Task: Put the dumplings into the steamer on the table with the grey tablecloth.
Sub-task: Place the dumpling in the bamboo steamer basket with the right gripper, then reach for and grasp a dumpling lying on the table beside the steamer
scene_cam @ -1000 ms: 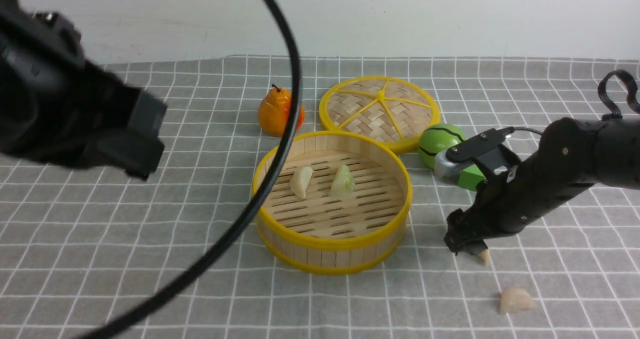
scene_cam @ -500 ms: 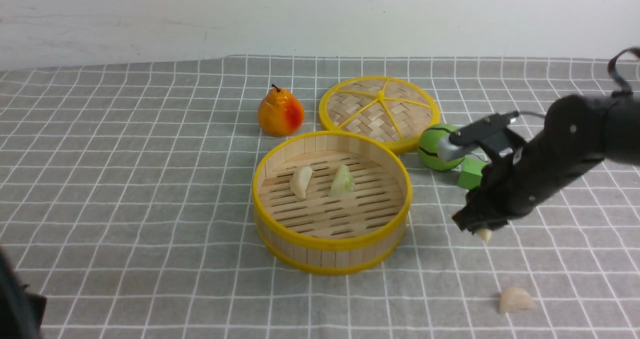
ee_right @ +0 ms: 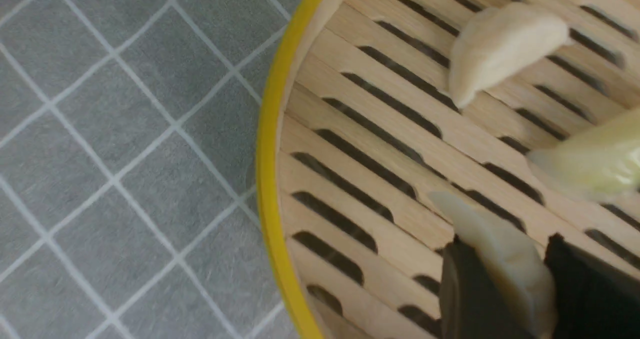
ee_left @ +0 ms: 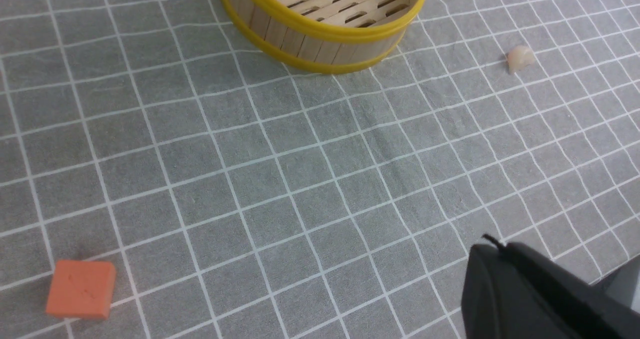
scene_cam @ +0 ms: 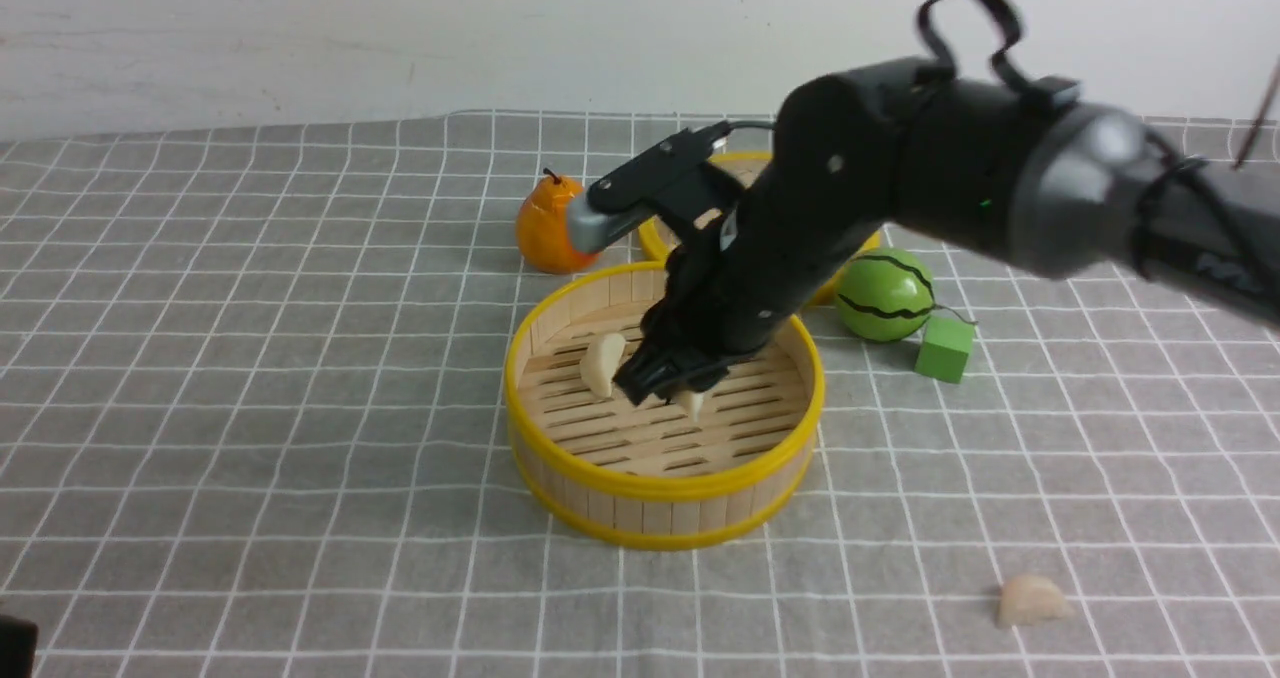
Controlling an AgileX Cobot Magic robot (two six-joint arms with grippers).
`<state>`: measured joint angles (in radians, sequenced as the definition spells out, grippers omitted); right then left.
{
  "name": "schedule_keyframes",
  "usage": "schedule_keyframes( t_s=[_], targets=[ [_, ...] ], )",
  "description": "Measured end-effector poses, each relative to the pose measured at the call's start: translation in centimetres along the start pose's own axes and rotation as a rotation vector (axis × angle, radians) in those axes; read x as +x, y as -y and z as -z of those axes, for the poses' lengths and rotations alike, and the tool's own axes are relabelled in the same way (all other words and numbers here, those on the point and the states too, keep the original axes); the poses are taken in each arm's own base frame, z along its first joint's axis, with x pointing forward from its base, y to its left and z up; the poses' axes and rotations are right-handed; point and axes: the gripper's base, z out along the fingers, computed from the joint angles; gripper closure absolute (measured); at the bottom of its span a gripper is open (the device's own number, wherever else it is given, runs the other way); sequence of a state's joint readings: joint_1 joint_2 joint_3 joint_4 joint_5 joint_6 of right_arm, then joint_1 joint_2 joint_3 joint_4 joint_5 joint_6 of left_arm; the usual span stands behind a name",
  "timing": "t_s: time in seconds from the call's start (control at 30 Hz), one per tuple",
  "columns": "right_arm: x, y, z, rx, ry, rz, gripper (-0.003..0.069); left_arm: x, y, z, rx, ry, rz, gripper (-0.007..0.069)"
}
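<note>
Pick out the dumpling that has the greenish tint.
It is the pale green dumpling lying on the steamer's slatted floor; the other dumpling lying there, the one in the right gripper and the one on the cloth are all cream.

A plain, pale wall (scene_cam: 300,38) stands behind the desk (scene_cam: 250,358), lightly scuffed at its left side. Grey cloth (ee_left: 150,129) patterned with a white grid covers the desktop, slightly wrinkled, under soft, even light.

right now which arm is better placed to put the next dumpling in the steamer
Right, I'd say: its gripper already holds a dumpling over the steamer, while the left shows only at the front view's near edge.
</note>
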<state>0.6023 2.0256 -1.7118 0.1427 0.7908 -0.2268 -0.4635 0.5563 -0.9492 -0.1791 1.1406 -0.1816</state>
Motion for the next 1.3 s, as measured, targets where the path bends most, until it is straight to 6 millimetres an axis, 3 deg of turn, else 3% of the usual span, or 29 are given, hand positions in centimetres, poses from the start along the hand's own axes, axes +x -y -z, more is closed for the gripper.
schedule_keyframes(
  t_s=[0.13, 0.27, 0.43, 0.63, 0.67, 0.77, 0.83, 0.93, 0.97, 1.0, 1.17, 1.3],
  targets=[
    [-0.2, -0.1, -3.3, 0.022, -0.028, -0.014, 0.0441, 0.1, 0.0, -0.1, -0.003, -0.013, 0.001, 0.0638],
    [0.0, 0.2, -5.6, 0.043, -0.048, -0.063, 0.0295, 0.2, 0.0, -0.1, -0.003, -0.017, 0.001, 0.0638],
    [0.0, 0.2, -5.3, 0.040, -0.081, -0.095, 0.0165, 0.2, 0.0, -0.1, -0.003, -0.018, 0.001, 0.0638],
    [-0.8, -0.3, 0.5, 0.024, -0.162, -0.060, 0.0132, 0.2, -0.1, -0.1, -0.007, -0.017, 0.000, 0.0636],
    [-1.0, -0.4, 3.1, 0.024, -0.159, -0.040, 0.0137, 0.2, -0.1, -0.1, -0.010, -0.016, -0.002, 0.0635],
    [-0.4, -0.2, 6.6, 0.024, -0.173, -0.029, 0.0153, 0.1, -0.2, -0.1, -0.018, -0.013, -0.006, 0.0632],
    [0.4, 0.1, 8.1, 0.025, -0.182, -0.040, 0.0162, 0.1, -0.2, -0.1, -0.021, -0.010, -0.007, 0.0631],
    [4.3, 2.3, 10.0, 0.052, -0.236, -0.115, 0.0181, 0.0, -0.2, -0.1, -0.025, -0.001, -0.010, 0.0629],
    [4.6, 2.4, 10.1, 0.053, -0.242, -0.120, 0.0181, 0.0, -0.2, -0.1, -0.025, -0.001, -0.010, 0.0629],
    [6.8, 3.2, 10.3, 0.064, -0.269, -0.155, 0.0184, 0.0, -0.3, -0.1, -0.027, 0.001, -0.011, 0.0628],
    [12.9, 5.1, 9.5, 0.102, -0.306, -0.258, 0.0186, -0.2, -0.2, -0.1, -0.025, 0.016, -0.012, 0.0623],
    [15.5, 6.3, 7.8, 0.123, -0.318, -0.309, 0.0186, -0.2, -0.3, -0.1, -0.026, 0.022, -0.014, 0.0622]
  ],
)
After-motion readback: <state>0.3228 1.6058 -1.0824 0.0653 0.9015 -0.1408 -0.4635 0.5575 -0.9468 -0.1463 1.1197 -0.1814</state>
